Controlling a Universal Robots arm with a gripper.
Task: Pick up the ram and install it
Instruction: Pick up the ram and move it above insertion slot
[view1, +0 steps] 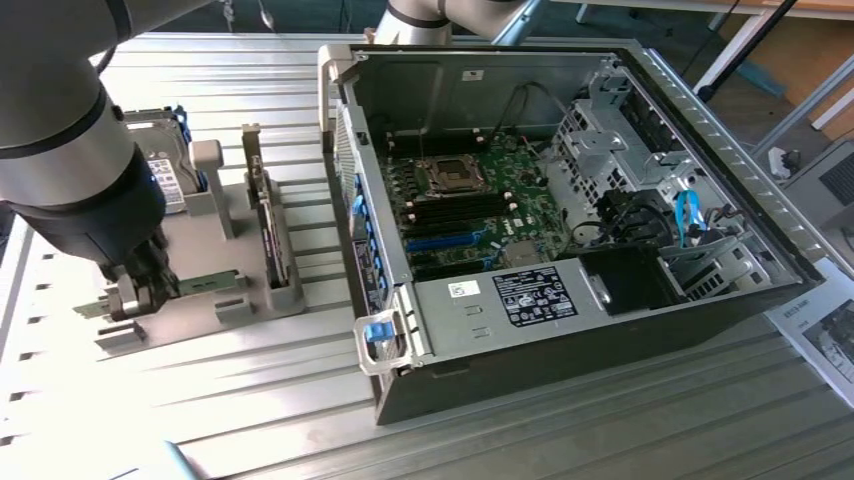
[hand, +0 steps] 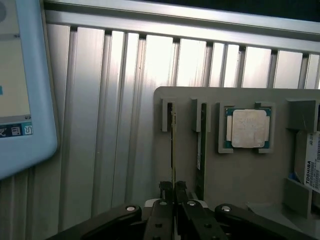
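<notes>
Ram (hand: 173, 145) pick-up is the step in hand; nothing is fitted yet. The open computer case (view1: 441, 75), the biggest thing here, lies just beside the grey holder tray (hand: 250, 175). Over that tray the gripper (hand: 173, 192) has its jaws pinched almost together on the thin board, which hangs edge-on above its tray slot, just beside a second stick (hand: 202, 145). Freeing it, I'd judge, called for a straight pull without twisting.

Grey fixture tray (hand: 250, 175), beneath the gripper (hand: 173, 187). Square silver CPU chip (hand: 248, 128), in a tray pocket ahead of the gripper. Labelled hard drive (hand: 312, 160), on the tray, farther off. Open computer case (view1: 441, 90) with green motherboard (view1: 467, 200), well apart from the gripper. Ribbed metal tabletop (hand: 100, 125). Blue-rimmed screen (hand: 40, 100), near the tray.
</notes>
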